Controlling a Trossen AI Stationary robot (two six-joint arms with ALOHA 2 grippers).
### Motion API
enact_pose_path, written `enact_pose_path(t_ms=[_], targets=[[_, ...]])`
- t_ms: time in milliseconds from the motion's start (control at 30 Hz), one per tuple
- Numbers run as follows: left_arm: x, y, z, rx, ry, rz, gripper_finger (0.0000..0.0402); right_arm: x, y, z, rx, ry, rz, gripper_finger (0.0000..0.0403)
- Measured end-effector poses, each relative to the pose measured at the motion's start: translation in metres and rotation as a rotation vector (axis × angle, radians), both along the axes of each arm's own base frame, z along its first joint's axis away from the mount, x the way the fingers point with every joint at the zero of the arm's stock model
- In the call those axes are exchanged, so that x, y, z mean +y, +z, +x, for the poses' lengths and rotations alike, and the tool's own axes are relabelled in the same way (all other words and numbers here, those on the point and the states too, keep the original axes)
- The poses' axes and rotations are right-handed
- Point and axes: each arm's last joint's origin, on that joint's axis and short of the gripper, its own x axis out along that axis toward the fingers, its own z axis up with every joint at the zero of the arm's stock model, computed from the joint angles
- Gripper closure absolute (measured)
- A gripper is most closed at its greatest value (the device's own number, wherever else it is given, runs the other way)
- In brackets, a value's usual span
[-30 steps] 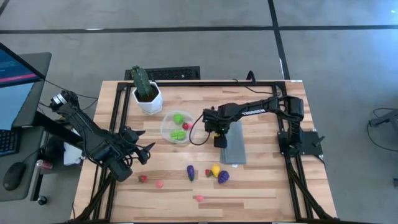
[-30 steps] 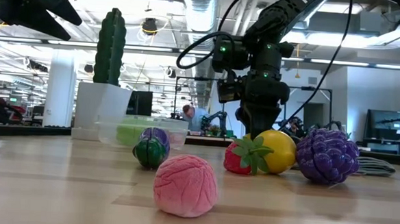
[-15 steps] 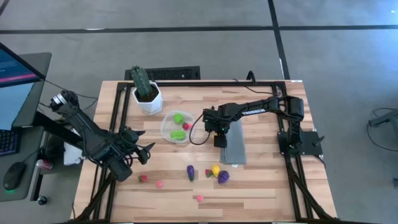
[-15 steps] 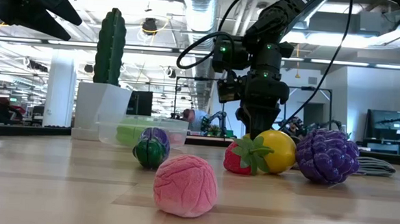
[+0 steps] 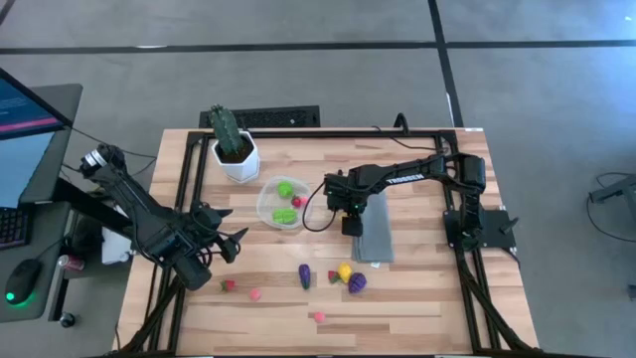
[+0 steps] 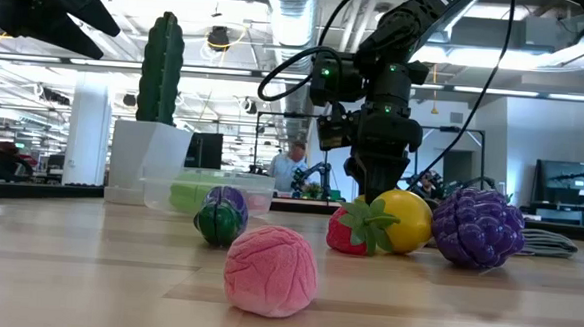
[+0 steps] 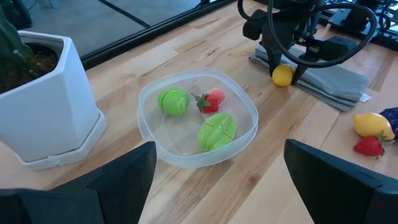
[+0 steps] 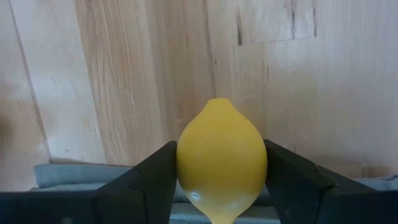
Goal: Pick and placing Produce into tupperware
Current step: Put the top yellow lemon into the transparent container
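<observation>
My right gripper points down at the left edge of the grey cloth and is shut on a small yellow lemon, which also shows in the left wrist view as the lemon. The clear round tupperware stands on the table left of it, holding two green pieces and a red strawberry. More produce lies nearer the front: a purple-green piece, a second lemon, a purple grape bunch and small red and pink pieces. My left gripper waits open at the table's left side. My right gripper pinches the lemon's two rounded sides between its two fingers, which come from above and point down. The lemon sits low by the cloth's left edge. Whether it rests there or hangs just clear, I cannot tell.
A cactus in a white pot stands at the far left, just behind the tupperware. A black frame runs along the table's edges. Bare wood lies at the front right. A person shows far off in the room behind, in the low view.
</observation>
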Motion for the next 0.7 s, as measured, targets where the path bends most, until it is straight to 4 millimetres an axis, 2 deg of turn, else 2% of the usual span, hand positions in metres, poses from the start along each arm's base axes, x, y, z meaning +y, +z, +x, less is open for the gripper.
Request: enact_pose_path(t_ms=[700], targets=[[-0.0005,0.0001,0.0005,-0.006,0.0,-0.006,0.0058,0.0001,-0.0001,-0.0004,0.004,0.0,0.001,0.0164]])
